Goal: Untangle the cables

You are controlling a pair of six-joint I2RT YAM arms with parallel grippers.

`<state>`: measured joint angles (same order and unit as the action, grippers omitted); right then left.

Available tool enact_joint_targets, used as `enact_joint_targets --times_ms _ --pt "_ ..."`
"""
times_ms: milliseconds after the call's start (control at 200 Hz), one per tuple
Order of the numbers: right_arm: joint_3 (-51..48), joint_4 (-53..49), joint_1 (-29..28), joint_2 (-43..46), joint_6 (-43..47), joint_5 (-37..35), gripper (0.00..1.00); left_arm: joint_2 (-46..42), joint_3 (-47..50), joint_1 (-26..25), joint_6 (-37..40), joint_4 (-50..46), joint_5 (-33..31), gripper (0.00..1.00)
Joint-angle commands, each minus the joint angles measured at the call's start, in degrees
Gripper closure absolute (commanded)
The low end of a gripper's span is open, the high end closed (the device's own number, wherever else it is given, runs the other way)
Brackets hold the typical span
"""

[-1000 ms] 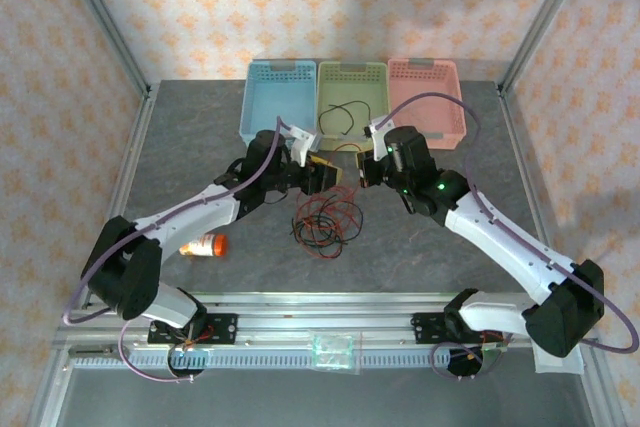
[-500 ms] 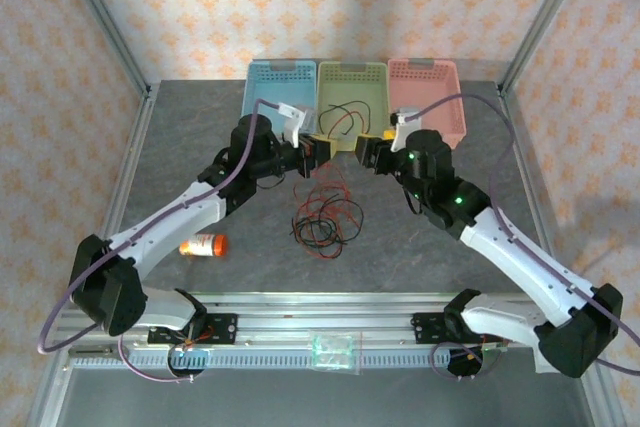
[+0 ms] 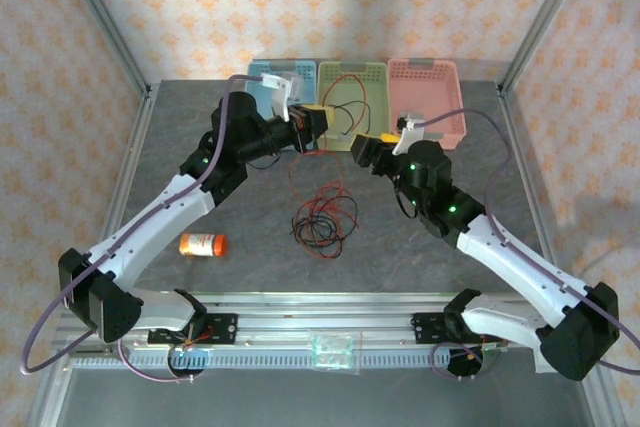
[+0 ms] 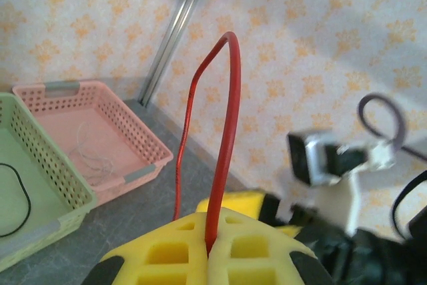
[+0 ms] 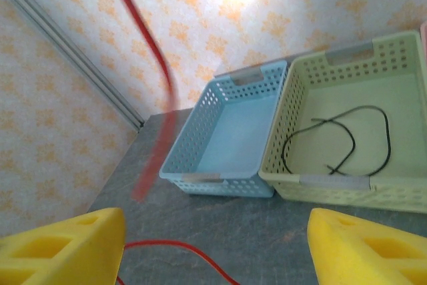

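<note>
Nearest me, the heap of red and black cables [image 3: 322,219] lies mid-table [image 3: 250,267], so knotted that I can't tell one strand from another. An orange bottle [image 3: 202,244] rests at its 8 o'clock. From the heap one red cable [image 4: 227,98] runs toward 12 o'clock, nearly upright, into my left tool [image 4: 210,231], which is clenched on it. Above the pads it arches in a narrow hairpin. My right tool [image 5: 217,231] gapes released, and the red strand crosses its view as a blur. Farther off, a black cable [image 5: 337,139] curls in the green basket [image 5: 287,118], whose right end is cut off, and a faint whitish cable [image 4: 93,155] lies in the pink basket [image 4: 127,131].
</note>
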<state>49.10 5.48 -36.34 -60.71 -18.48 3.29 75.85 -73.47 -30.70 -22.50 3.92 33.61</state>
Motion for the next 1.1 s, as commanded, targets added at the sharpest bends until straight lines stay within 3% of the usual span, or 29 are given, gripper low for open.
enact_joint_targets --times_ms 0,210,380,626,806,1091 --pt "-2.75 6.44 -0.4 -0.37 -2.61 1.0 0.27 -2.04 -5.01 0.6 0.08 -2.47 -1.7 1.0" --pt "-5.42 11.04 -0.4 -2.75 -0.33 6.83 0.26 -1.42 -10.2 0.73 0.09 -3.72 -0.56 1.0" --pt "-7.54 16.22 -0.4 -6.31 -1.03 11.1 0.32 -1.07 -13.37 0.91 1.32 -5.3 -1.43 1.0" --pt "-6.29 14.21 -0.3 -13.42 -4.81 2.75 0.41 0.09 -17.87 1.73 2.38 -7.96 -0.75 1.0" --pt "-5.13 7.46 -0.31 -16.89 -8.53 -3.17 0.45 0.89 -22.75 2.54 7.74 -15.31 -8.98 1.0" --pt "-7.69 1.84 -0.31 -16.74 -10.07 -6.37 0.48 4.23 -28.96 4.31 13.87 -23.46 -24.04 1.0"
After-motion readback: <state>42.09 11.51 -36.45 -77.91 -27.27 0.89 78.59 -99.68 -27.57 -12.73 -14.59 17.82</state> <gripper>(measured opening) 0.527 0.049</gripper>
